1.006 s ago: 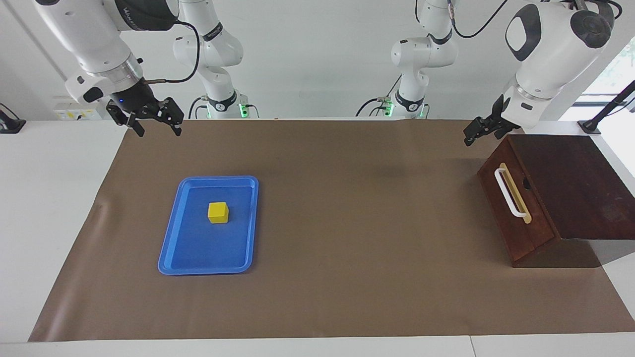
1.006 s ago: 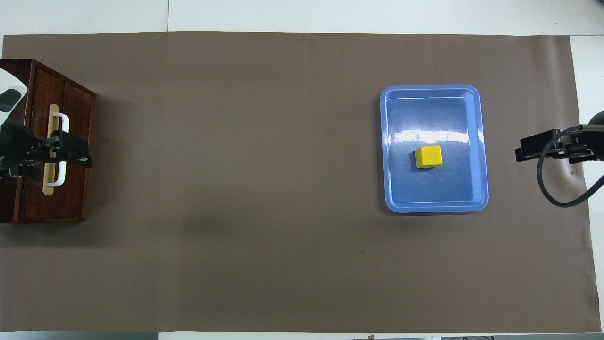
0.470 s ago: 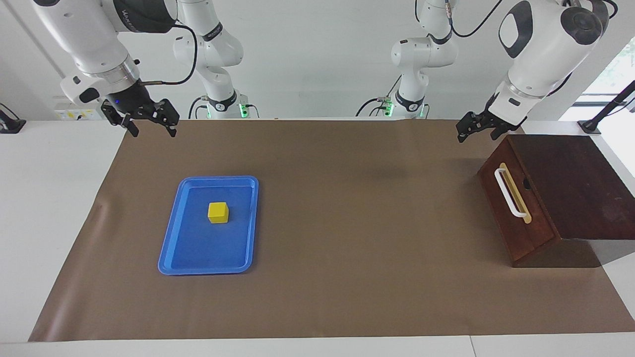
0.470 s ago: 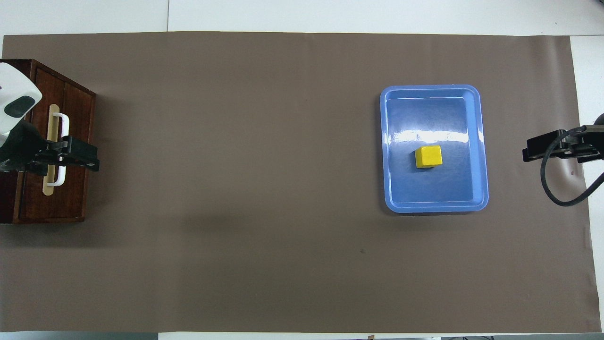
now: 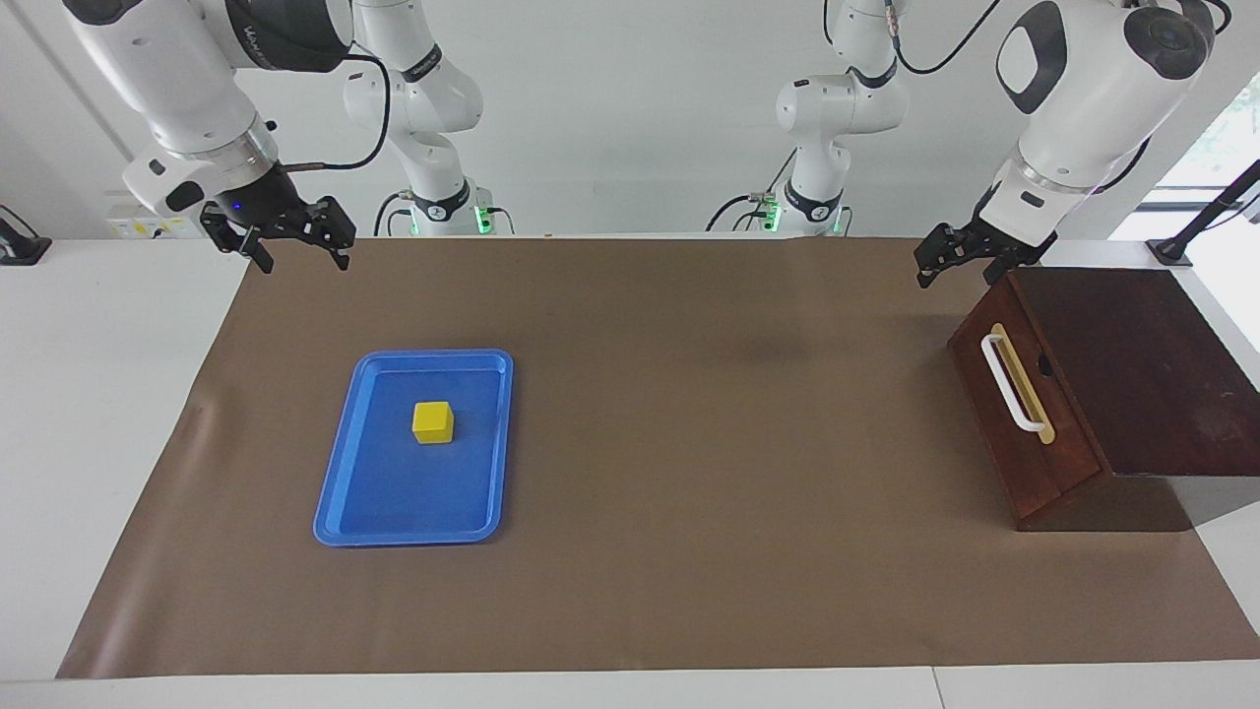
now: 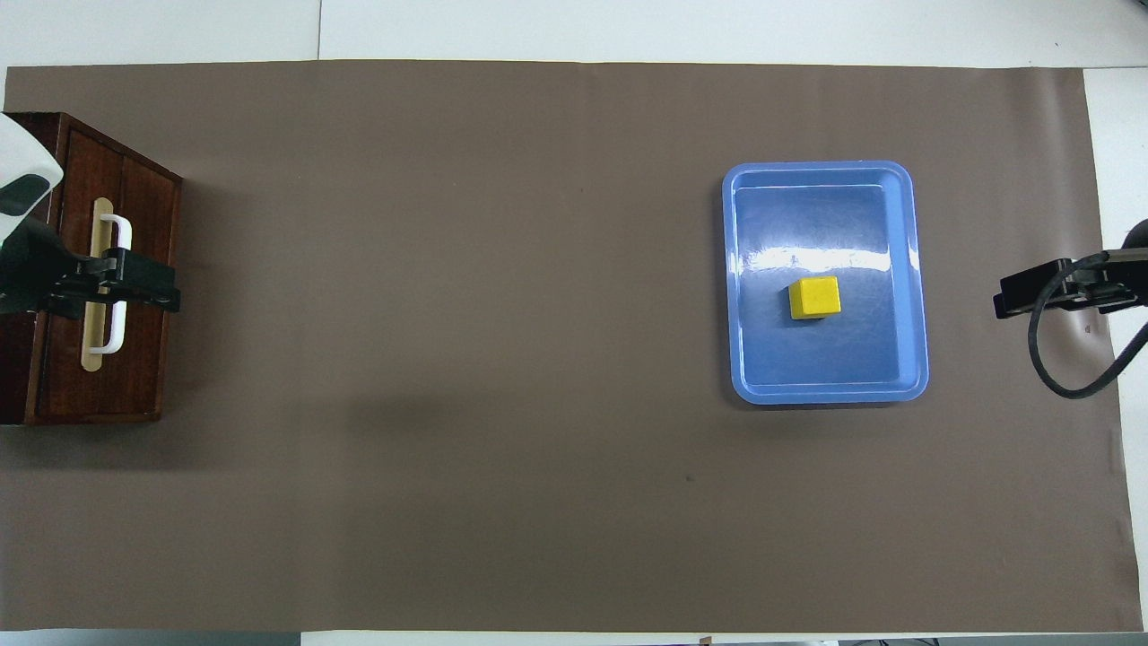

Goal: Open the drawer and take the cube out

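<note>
The drawer (image 5: 1024,414) is a dark reddish-brown wooden box at the left arm's end of the table, shut, with a white bar handle (image 5: 1011,383) on a tan strip. From overhead the drawer (image 6: 134,368) and its handle (image 6: 115,269) sit under my left gripper (image 6: 166,294). In the facing view my left gripper (image 5: 957,264) hangs open in the air over the drawer's corner, touching nothing. The yellow cube (image 5: 433,421) rests in a blue tray (image 5: 340,492), also seen as cube (image 6: 814,298) from overhead. My right gripper (image 5: 303,258) is open and raised over the mat's edge.
The blue tray (image 6: 906,269) lies on the brown mat (image 5: 689,492) toward the right arm's end of the table. My right gripper (image 6: 1009,296) hangs over the mat beside the tray, a black cable looping from it. White tabletop borders the mat.
Both grippers have shifted slightly in the air, the left one rising a little. The cube, tray and drawer have not moved.
</note>
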{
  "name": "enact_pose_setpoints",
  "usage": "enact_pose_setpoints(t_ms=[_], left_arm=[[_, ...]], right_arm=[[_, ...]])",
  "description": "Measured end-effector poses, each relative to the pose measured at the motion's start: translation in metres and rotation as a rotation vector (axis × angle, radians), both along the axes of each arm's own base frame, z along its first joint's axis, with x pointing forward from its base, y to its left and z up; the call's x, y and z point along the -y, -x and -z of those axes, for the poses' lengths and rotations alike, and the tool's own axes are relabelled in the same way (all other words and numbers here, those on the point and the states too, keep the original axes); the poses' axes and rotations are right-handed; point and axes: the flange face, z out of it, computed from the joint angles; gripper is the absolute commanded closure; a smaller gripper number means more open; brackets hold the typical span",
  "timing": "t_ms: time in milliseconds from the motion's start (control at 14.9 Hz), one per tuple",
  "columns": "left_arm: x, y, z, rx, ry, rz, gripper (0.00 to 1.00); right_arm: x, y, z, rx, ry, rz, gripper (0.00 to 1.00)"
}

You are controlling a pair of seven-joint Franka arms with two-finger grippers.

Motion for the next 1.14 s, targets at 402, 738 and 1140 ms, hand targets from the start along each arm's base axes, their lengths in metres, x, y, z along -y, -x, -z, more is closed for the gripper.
enact_pose_setpoints(t_ms=[402,738,1140], left_arm=[[0.0002,-0.0036,-0.0027,0.032,0.003,0.002,0.0],[0.0004,-0.0038,-0.0028,0.034,0.003,0.004,0.0],[0.0004,-0.0039,-0.0029,0.035,0.003,0.004,0.0]], right_arm=[[0.0,0.0022,0.0013,-0.019,0.0,0.0,0.0],[0.0028,0.0022,0.0007,-0.018,0.016,-0.047,0.0],[0.0029,0.0022,0.0006,-0.018,0.016,-0.05,0.0]])
